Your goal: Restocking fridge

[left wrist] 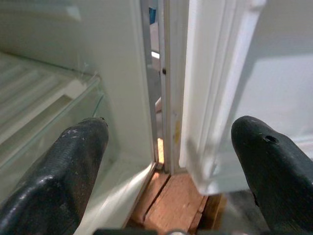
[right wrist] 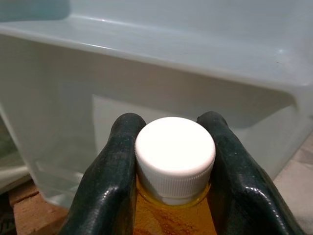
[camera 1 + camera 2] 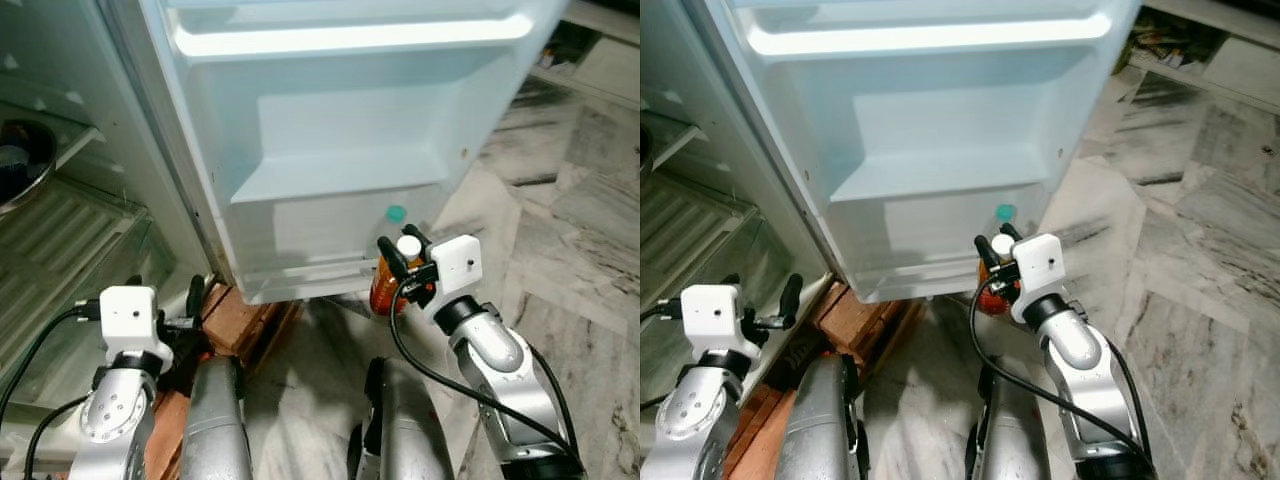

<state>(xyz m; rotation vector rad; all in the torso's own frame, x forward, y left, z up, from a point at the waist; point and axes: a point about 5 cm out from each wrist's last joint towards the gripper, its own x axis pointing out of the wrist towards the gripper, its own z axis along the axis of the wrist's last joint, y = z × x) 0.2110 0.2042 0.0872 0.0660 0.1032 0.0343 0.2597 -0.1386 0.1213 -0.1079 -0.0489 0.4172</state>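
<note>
My right gripper [image 3: 405, 248] is shut on an orange bottle [image 3: 383, 290] with a white cap [image 2: 175, 156], held just below the fridge door's lowest shelf [image 3: 300, 275]. The two black fingers [image 2: 110, 171] clamp the bottle's neck under the cap. A bottle with a green cap [image 3: 396, 213] stands in that lowest door shelf. The open fridge door [image 3: 340, 130] fills the middle, its upper shelves bare. My left gripper [image 3: 165, 300] hangs open low on the left, facing the gap between the fridge body [image 1: 73, 98] and the door.
Glass shelves [image 3: 60, 230] of the fridge interior lie to the left, with a dark metal bowl [image 3: 20, 160] on an upper one. The fridge stands on reddish bricks [image 3: 235, 320]. Marble floor [image 3: 570, 250] spreads to the right.
</note>
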